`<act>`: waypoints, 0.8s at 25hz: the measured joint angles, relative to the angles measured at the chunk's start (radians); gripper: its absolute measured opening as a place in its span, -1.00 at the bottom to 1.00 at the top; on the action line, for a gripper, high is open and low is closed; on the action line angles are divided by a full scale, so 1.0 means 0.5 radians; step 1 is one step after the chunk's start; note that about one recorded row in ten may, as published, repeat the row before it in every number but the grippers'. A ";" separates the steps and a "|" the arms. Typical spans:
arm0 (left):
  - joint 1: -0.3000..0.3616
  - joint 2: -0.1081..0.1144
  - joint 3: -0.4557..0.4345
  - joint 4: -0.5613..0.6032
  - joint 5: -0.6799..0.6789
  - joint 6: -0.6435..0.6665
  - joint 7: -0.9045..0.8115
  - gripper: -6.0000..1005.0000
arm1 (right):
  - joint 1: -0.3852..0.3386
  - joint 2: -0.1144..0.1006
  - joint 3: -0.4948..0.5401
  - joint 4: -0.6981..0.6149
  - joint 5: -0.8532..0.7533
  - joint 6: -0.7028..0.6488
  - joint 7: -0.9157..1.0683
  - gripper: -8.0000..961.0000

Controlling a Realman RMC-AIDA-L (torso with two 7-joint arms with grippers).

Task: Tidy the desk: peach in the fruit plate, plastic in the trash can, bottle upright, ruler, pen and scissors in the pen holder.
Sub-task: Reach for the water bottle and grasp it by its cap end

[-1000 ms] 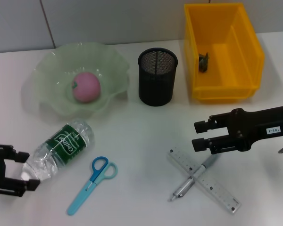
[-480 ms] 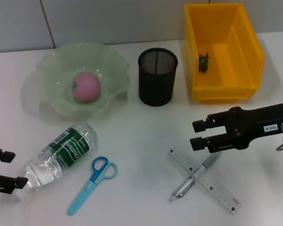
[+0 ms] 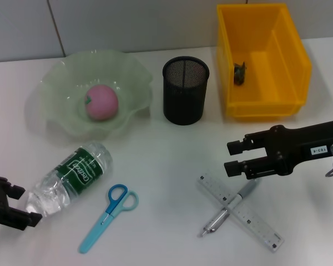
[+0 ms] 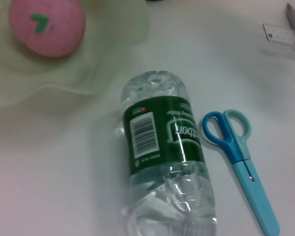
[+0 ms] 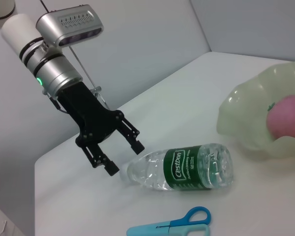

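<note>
The bottle (image 3: 72, 177) lies on its side on the desk (image 3: 155, 160), cap end toward my left gripper (image 3: 26, 205). That gripper is open, its fingers either side of the bottle's neck (image 5: 126, 158). The scissors (image 3: 108, 217) lie just right of the bottle. The pen (image 3: 230, 208) lies crossed over the clear ruler (image 3: 250, 219), below my open, empty right gripper (image 3: 231, 158). The peach (image 3: 101, 102) rests in the fruit plate (image 3: 61, 88). The pen holder (image 3: 185, 90) stands upright. A small dark crumpled piece of plastic (image 3: 240, 72) lies in the trash can (image 3: 263, 58).
The wall runs along the back of the desk behind the plate, pen holder and trash can. The wrist views show the bottle (image 4: 164, 157) with the scissors (image 4: 241, 157) close beside it and the fruit plate (image 5: 246, 118) just beyond.
My left gripper drew back to the left, then came in again around the bottle's neck. The bottle shifted slightly. The right arm barely moved.
</note>
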 joint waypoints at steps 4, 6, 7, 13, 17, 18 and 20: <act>-0.023 0.004 0.036 -0.001 0.012 -0.004 -0.100 0.59 | 0.010 -0.001 0.000 -0.004 -0.010 0.011 -0.009 0.38; -0.033 0.004 0.036 -0.004 0.028 -0.014 -0.137 0.59 | 0.019 -0.002 0.000 -0.004 -0.031 0.015 -0.011 0.38; -0.037 0.004 0.036 -0.006 0.039 -0.018 -0.148 0.59 | 0.025 -0.002 -0.002 -0.005 -0.042 0.018 -0.011 0.38; -0.044 0.000 0.056 -0.015 0.116 -0.055 -0.183 0.59 | 0.040 0.001 -0.034 -0.004 -0.055 0.044 -0.040 0.38; -0.063 -0.002 0.069 -0.033 0.127 -0.031 -0.199 0.59 | 0.054 0.001 -0.044 -0.003 -0.055 0.055 -0.057 0.38; -0.066 -0.003 0.078 -0.034 0.132 -0.028 -0.205 0.59 | 0.062 0.000 -0.046 -0.003 -0.055 0.056 -0.060 0.38; -0.066 -0.003 0.078 -0.034 0.132 -0.028 -0.205 0.59 | 0.064 0.000 -0.046 -0.003 -0.055 0.056 -0.060 0.38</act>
